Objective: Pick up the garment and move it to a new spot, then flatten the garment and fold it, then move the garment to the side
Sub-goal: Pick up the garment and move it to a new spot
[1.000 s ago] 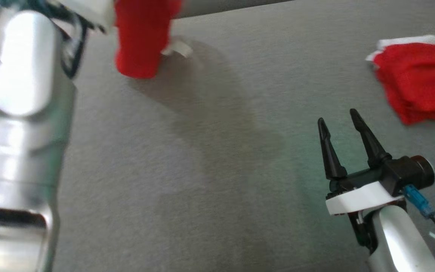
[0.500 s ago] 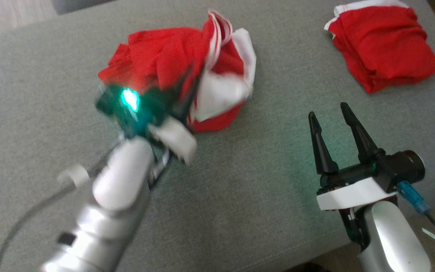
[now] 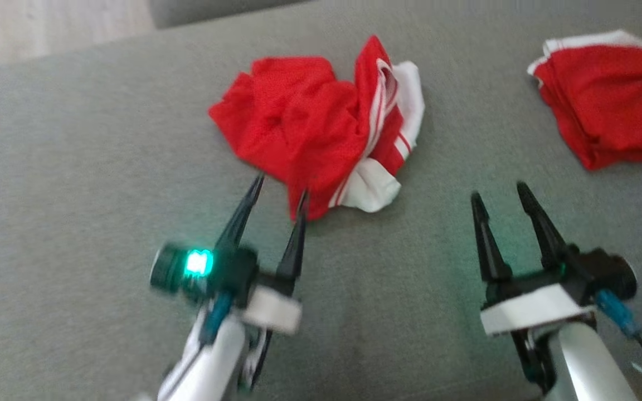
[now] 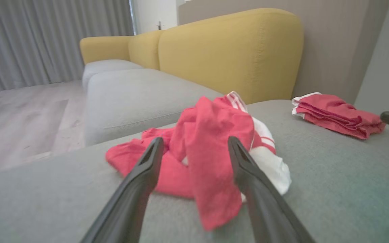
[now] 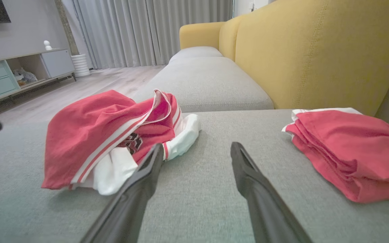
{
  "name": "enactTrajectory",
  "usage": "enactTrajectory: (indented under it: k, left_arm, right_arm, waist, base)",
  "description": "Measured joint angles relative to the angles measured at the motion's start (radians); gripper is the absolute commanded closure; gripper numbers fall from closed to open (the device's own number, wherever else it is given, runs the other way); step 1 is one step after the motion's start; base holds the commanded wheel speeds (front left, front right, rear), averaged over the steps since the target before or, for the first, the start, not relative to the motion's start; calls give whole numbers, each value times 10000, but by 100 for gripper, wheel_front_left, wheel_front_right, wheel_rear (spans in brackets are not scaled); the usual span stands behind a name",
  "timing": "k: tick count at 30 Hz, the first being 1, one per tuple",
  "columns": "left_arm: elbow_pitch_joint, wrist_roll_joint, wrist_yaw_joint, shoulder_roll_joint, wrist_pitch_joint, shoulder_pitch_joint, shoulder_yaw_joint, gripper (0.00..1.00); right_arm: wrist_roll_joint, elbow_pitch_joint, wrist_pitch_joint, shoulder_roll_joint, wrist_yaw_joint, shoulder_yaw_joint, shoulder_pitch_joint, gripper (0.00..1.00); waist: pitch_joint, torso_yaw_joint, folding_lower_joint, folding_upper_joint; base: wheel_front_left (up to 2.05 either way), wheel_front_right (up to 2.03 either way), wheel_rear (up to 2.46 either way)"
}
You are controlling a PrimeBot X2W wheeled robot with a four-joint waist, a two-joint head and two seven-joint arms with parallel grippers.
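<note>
Your left gripper (image 3: 280, 188) has its two fingers spread wide and holds nothing. Just ahead of those fingers lies the shirt (image 3: 310, 122), red with white trim, in a crumpled heap on the gray sofa seat (image 3: 76, 167). In the left wrist view one red flap of it sits right between the fingers. You cannot tell whether the flap touches them. Your right gripper (image 3: 497, 190) is spread wide too and is empty. The shirt is ahead of it and off to its left, with bare seat in between. The shirt looks to be in its new spot, so the job in hand is most likely to make it flat. To do that well, do not bite into the middle of the heap, because you would catch many layers at once. Look for one edge with each gripper, such as the red flap near your left fingers and the white part on the side near your right fingers. Pinch only the top layer, lift a little, and pull your two grippers apart slowly so the cloth opens. Ahead of your right gripper and off to its right sits a folded red pile (image 3: 605, 94). Keep away from it so you do not mess it up.
</note>
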Motion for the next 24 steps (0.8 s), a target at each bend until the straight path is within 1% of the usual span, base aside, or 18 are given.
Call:
enactTrajectory:
  k: [4,7,12,18,24]
  left_arm:
    - [-1072,405,504,188,0,1821,407,0]
    - [-1797,639,736,401,2,2714,685,0]
    - [-2892,884,1026,571,-2,3936,1189,0]
    - [-3246,1279,1321,727,-2,4927,1409,0]
    - [-3246,1279,1434,713,-2,5161,1453,0]
  right_arm:
    - [-38,23,0,15,0,-372,779,0]
    - [-121,31,27,23,0,-493,1252,0]
    - [-274,-27,31,59,0,-587,1812,0]
    - [-293,-270,31,75,0,-723,2268,0]
    - [-326,-278,31,81,0,-723,2478,0]
  waist:
    - [-687,467,-2,0]
    - [-1181,859,-2,0]
    - [-1893,1461,-2,0]
    - [-2454,1889,-2,0]
    - [-2639,1986,0,0]
  base:
    - [0,0,0]
    - [0,0,0]
    - [0,0,0]
    - [0,0,0]
    - [0,0,0]
